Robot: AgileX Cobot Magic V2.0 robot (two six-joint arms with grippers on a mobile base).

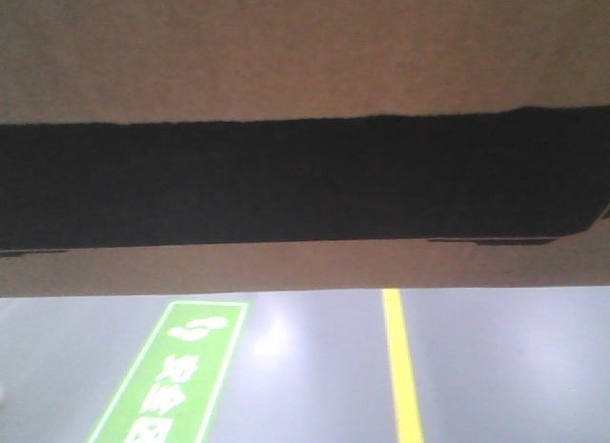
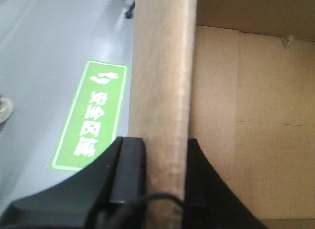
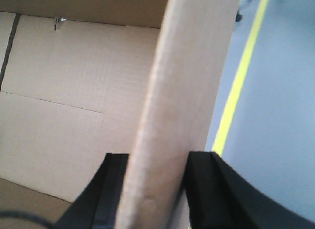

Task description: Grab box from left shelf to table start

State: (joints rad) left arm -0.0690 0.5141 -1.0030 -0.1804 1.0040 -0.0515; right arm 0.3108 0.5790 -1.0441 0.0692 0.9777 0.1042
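Note:
An open brown cardboard box (image 1: 305, 52) fills the top of the front view, held up close to the camera, with a dark band across its middle. My left gripper (image 2: 165, 155) is shut on the box's left wall (image 2: 162, 81), one finger outside and one inside. My right gripper (image 3: 157, 170) is shut on the box's right wall (image 3: 187, 81) in the same way. The box's bare inside shows in the left wrist view (image 2: 256, 130) and the right wrist view (image 3: 74, 101).
Below the box is grey floor (image 1: 496, 367) with a green marking with white characters (image 1: 176, 376), also in the left wrist view (image 2: 93, 115). A yellow line (image 1: 402, 367) runs along the floor, also in the right wrist view (image 3: 238, 81). No shelf or table shows.

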